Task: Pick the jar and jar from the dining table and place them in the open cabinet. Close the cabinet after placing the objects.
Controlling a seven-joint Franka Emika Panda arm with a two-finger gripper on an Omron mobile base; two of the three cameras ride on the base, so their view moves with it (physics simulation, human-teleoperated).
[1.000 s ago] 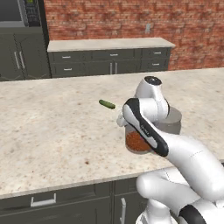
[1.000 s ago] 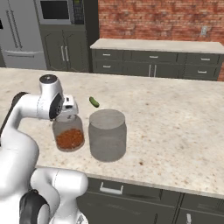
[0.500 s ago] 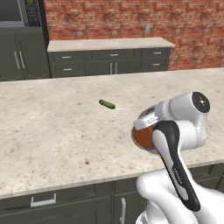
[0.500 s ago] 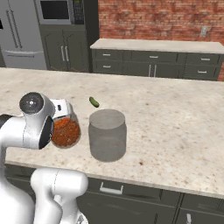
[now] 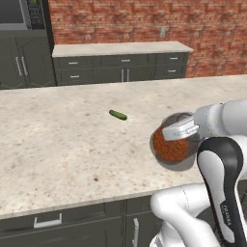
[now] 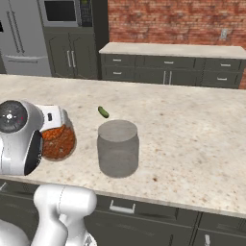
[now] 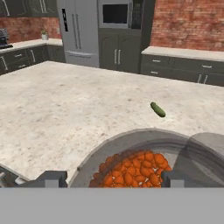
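A small clear jar (image 5: 170, 148) of orange-red grains sits tipped just over the dining table (image 5: 62, 144), near its front edge. My gripper (image 5: 176, 135) holds it at its top, by the rim. In the hand view the fingertips (image 7: 52, 178) bracket the jar (image 7: 131, 168), so the gripper (image 7: 113, 178) is shut on it. The larger grey frosted jar (image 6: 117, 148) stands upright right beside it, and its edge (image 7: 205, 153) shows in the hand view. In the right base view the gripper (image 6: 53, 126) and small jar (image 6: 57, 141) lie left of it. No open cabinet is in view.
A small green pickle (image 5: 117, 115) lies on the table (image 6: 192, 134) beyond the jars. Across the aisle runs a low counter with dark drawers (image 5: 120, 62) against a brick wall. A fridge (image 6: 19, 33) and a microwave column (image 6: 65, 12) stand at far left.
My arm has swung low and sideways, tilting the hand and the small jar together. The jar has tipped and shifted slightly with the hand, and the jaws have narrowed onto it.
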